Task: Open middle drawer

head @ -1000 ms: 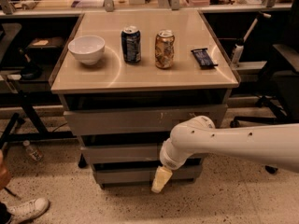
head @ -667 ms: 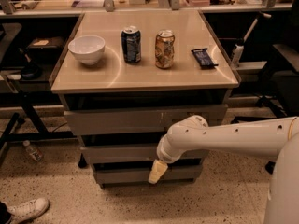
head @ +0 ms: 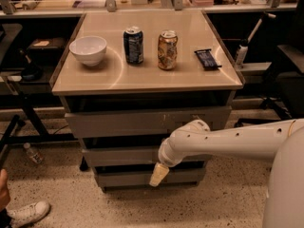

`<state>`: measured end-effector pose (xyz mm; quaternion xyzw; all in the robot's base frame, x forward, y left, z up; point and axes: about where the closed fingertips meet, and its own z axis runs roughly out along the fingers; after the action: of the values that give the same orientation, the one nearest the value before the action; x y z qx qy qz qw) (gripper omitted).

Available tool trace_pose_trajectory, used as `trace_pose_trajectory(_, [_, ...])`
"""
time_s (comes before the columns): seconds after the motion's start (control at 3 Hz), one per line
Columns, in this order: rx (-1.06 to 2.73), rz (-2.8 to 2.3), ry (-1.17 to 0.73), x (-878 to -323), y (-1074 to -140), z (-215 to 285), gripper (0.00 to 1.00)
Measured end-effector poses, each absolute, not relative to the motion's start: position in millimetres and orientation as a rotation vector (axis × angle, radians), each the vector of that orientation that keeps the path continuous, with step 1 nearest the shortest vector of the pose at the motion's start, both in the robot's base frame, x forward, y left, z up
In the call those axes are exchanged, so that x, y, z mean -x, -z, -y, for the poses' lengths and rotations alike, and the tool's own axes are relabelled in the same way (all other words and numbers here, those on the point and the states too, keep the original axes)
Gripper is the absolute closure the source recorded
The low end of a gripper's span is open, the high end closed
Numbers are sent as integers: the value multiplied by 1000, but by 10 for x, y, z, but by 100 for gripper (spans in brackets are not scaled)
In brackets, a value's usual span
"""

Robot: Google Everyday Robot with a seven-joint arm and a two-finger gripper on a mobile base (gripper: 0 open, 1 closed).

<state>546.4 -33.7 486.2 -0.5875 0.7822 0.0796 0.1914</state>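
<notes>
**A:** Where is the hand [head: 159, 174]?

**B:** It hangs just below the front of the middle drawer [head: 121, 156], toward that drawer's right-hand end and pointing down at the floor. The white arm [head: 228, 139] reaches it from beyond that end.

**A:** Released, clenched, or holding something?

**B:** I cannot tell. It does not look hooked onto the front.

**A:** Why would it sit so low?

**B:** My guess is that the front is flat with no handle, so the only purchase is an edge. Coming in low would suit catching the lower lip or the dark gap beneath it. That is a judgement, not something I can see.

**A:** And the drawer itself?

**B:** It lies between the taller top drawer [head: 142, 121] directly above it and the bottom drawer [head: 133, 179] directly below. It looks shut or very nearly so, and none of its inside shows. I'd say the pull has not yet begun.

**A:** Any other containers?

**B:** All but a plastic bottle on the floor at the left are up on the worktop [head: 142, 77], well above the drawer. A white bowl [head: 88, 50] stands over the drawer's left end with nothing visible inside. A blue can [head: 133, 44] and a gold can [head: 167, 50] stand upright over its middle. I cannot tell whether they are opened. A dark wrapped bar [head: 207, 59] lies flat over its right end. All are clear of the drawer's path.
</notes>
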Motion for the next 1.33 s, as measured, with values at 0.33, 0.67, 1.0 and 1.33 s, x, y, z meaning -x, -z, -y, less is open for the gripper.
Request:
trace_pose_trajectory(0.33, [1626,-2191,-221,-5597,-4698,365,0])
trace_pose_trajectory(0.67, [1617,-2198,-222,-5688,-4548,403,0])
trace_pose_trajectory(1.0, [1618,-2203,-222,-5776,-4404,420,0])
trace_pose_trajectory(1.33, [1634,-2213,-241,-5899,-4133,367,0])
